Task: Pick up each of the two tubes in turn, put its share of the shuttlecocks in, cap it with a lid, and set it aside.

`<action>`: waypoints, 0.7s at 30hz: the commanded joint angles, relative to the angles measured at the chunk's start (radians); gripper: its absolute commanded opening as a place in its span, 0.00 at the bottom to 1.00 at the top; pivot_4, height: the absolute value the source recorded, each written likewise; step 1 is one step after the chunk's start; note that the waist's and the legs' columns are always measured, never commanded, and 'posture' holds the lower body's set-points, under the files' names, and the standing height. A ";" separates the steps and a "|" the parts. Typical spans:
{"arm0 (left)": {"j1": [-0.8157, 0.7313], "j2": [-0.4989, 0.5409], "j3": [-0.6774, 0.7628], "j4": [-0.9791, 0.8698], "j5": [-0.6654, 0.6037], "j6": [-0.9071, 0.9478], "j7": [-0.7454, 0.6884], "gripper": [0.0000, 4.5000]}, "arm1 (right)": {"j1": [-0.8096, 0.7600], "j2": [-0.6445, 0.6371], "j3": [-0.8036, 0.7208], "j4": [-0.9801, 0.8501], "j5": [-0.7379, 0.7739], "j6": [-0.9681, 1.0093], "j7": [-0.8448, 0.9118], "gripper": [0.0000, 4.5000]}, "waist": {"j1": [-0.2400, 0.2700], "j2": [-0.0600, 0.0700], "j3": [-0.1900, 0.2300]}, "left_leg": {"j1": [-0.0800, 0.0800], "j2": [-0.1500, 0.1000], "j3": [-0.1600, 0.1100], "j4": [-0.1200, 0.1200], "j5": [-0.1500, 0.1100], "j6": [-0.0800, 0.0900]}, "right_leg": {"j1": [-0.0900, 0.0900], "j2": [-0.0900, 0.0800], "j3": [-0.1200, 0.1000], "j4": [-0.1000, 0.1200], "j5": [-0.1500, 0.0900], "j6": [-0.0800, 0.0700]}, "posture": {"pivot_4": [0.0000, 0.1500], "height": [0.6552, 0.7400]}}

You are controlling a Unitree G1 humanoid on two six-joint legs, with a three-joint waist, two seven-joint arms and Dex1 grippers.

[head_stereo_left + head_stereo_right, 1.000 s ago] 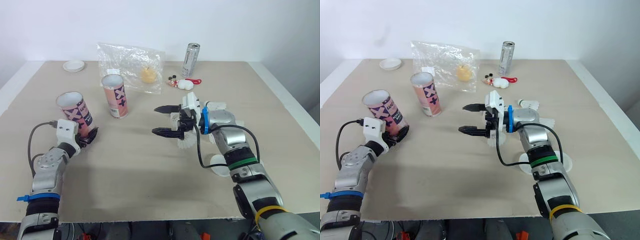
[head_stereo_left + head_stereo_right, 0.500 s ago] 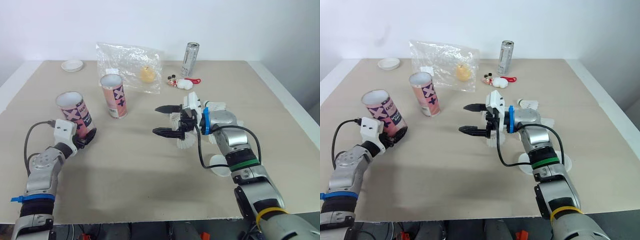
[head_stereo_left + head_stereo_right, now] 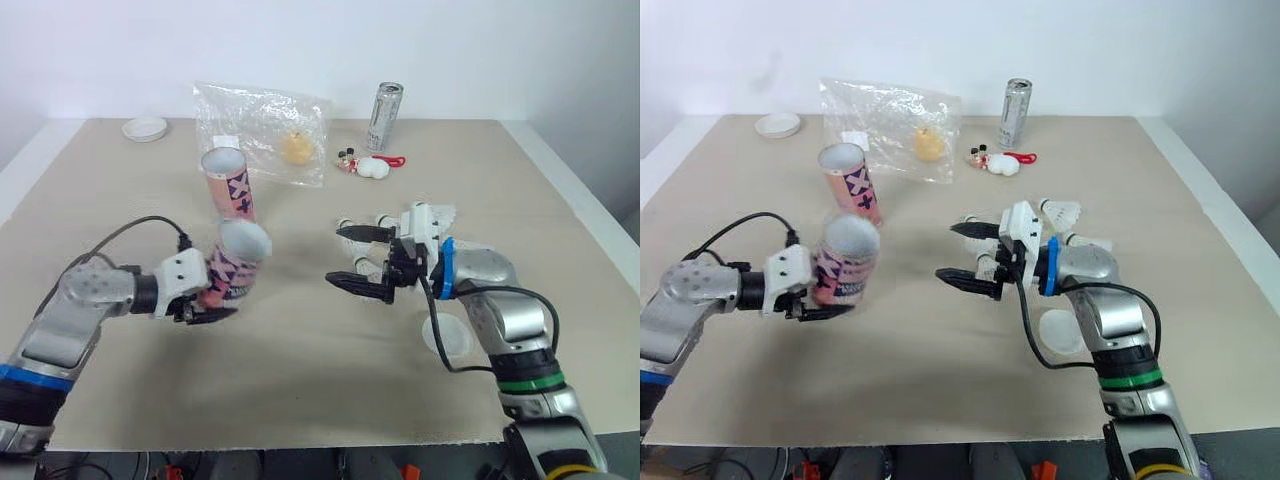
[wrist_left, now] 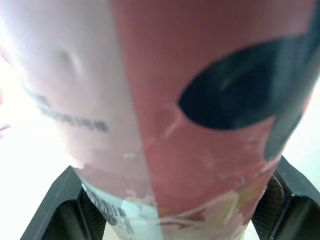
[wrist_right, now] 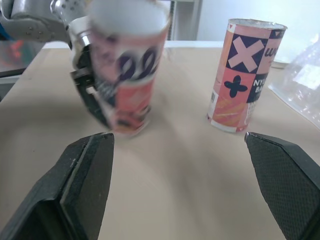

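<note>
At 9 o'clock on surface [image 3: 300, 385], left end effector [image 3: 217, 299] pinching tilted tube [image 3: 236, 262]; right end effector [image 3: 336, 255] hovering at tube's 3 o'clock, fingers spread.

The left arm reaches in from the left with its forearm roughly level. Its hand [image 3: 213, 292] is clamped around the lower end of a tilted tube [image 3: 238, 262], fingers pointing toward the robot's right. The right arm bends at the elbow, forearm aimed leftward, and the right hand [image 3: 341, 256] hovers with its two fingers spread wide.
</note>
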 commanded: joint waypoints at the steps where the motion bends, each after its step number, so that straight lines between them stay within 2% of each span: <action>1: -0.101 0.011 -0.078 -0.036 0.035 0.029 -0.088 0.74 | 0.063 -0.027 -0.055 -0.178 0.047 0.069 -0.085 1.00 | 0.003 0.000 0.000 | 0.000 0.000 0.000 0.000 0.000 0.000 | 0.000 0.000 0.000 0.000 0.000 0.001 | 1.00 1.00; 6: -0.245 0.013 -0.174 0.005 0.071 0.074 -0.211 0.74 | 0.222 -0.111 -0.129 -0.428 0.208 0.276 -0.157 1.00 | 0.001 0.000 0.001 | -0.002 0.000 0.000 0.001 0.000 0.001 | 0.000 0.000 0.000 0.000 -0.001 0.001 | 1.00 1.00; 11: -0.299 0.002 -0.210 0.061 0.098 0.071 -0.261 0.74 | 0.318 -0.146 -0.169 -0.540 0.314 0.419 -0.270 1.00 | -0.005 0.000 0.001 | -0.001 0.000 -0.001 0.001 -0.002 0.003 | 0.000 0.001 0.000 0.000 -0.001 0.000 | 1.00 1.00; 17: -0.324 -0.010 -0.253 0.086 0.141 0.063 -0.291 0.74 | 0.385 -0.068 -0.151 -0.560 0.272 0.466 -0.491 1.00 | -0.002 -0.002 0.002 | -0.001 0.000 -0.001 0.003 -0.002 0.003 | 0.001 0.001 0.000 0.001 -0.001 0.000 | 1.00 1.00; 21: -0.330 -0.023 -0.258 0.079 0.148 0.067 -0.297 0.74 | 0.395 -0.046 -0.109 -0.563 0.252 0.501 -0.563 1.00 | -0.002 -0.002 0.002 | -0.001 0.000 -0.001 0.004 -0.002 0.003 | 0.001 0.001 0.000 0.001 -0.002 -0.001 | 1.00 1.00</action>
